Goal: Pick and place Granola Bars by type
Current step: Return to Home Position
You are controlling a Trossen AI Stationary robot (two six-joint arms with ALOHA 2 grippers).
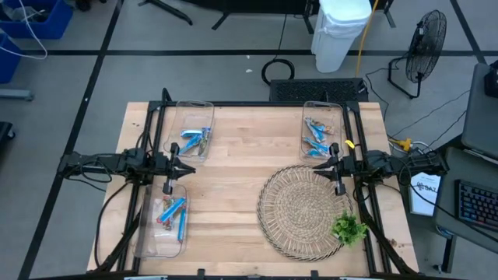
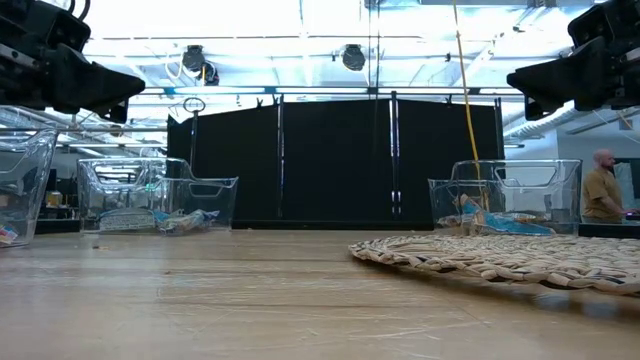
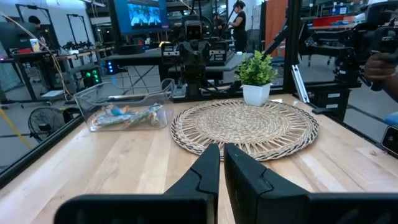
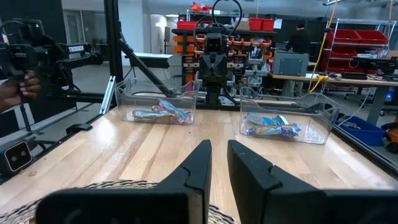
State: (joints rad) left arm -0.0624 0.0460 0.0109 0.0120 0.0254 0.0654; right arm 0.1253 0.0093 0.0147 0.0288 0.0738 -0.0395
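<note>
The Granola Bars lie in three clear bins. Blue and multicoloured ones fill the far-left bin (image 1: 194,138), also seen in the right wrist view (image 4: 273,126). A mixed heap lies in the near-left bin (image 1: 172,211), and mostly blue ones in the far-right bin (image 1: 316,141), seen in the left wrist view (image 3: 127,116). My left gripper (image 1: 189,167) hovers shut between the two left bins, pointing toward the table's middle. My right gripper (image 1: 319,165) hovers shut over the far edge of the woven mat, facing it. Neither touches anything.
A round woven mat (image 1: 306,210) lies on the table's near right part. A small potted green plant (image 1: 348,228) stands at its near right edge. Bare wood (image 1: 233,194) stretches between the two grippers. A person (image 2: 600,185) stands in the room beyond.
</note>
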